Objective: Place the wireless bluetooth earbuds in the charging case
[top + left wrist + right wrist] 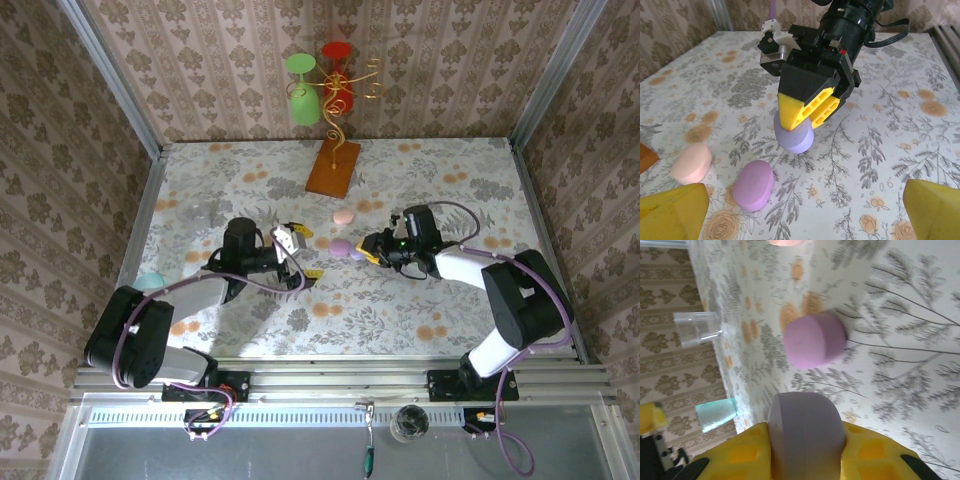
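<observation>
Early days I reckon: my right gripper (802,120) pinches the lavender case (795,139) mid-worktop, left gripper (300,251) spread wide, nothing inserted yet.

Lavender case (805,422): lower end cut by frame, sides hidden by right hand (807,442); pink case (785,241) cropped at top.

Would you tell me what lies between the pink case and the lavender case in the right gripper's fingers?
The purple case lies between the pink case and the lavender case, plainest in the right wrist view.
</observation>
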Action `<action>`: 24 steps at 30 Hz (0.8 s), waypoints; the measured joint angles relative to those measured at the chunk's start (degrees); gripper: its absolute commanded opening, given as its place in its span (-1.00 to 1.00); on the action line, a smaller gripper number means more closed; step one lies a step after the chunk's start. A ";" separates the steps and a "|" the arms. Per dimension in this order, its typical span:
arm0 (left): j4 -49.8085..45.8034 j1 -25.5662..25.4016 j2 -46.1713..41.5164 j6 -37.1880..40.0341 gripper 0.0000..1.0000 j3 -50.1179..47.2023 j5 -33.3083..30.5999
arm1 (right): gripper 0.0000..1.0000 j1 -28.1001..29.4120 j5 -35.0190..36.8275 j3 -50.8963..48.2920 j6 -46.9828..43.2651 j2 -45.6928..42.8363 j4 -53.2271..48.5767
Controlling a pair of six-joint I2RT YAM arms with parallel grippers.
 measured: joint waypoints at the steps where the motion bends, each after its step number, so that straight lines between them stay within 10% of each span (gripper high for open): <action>1: -1.49 -0.11 0.00 0.83 1.00 0.59 0.33 | -0.64 0.00 0.22 -0.50 -0.07 0.48 0.09; 9: -8.81 -0.42 0.00 4.63 1.00 2.60 2.62 | -0.50 -0.85 1.40 -1.97 -1.36 5.18 0.55; 24: -9.35 0.52 -0.42 3.15 1.00 2.75 0.20 | 0.68 -4.46 6.49 -1.79 -8.68 -4.83 -7.19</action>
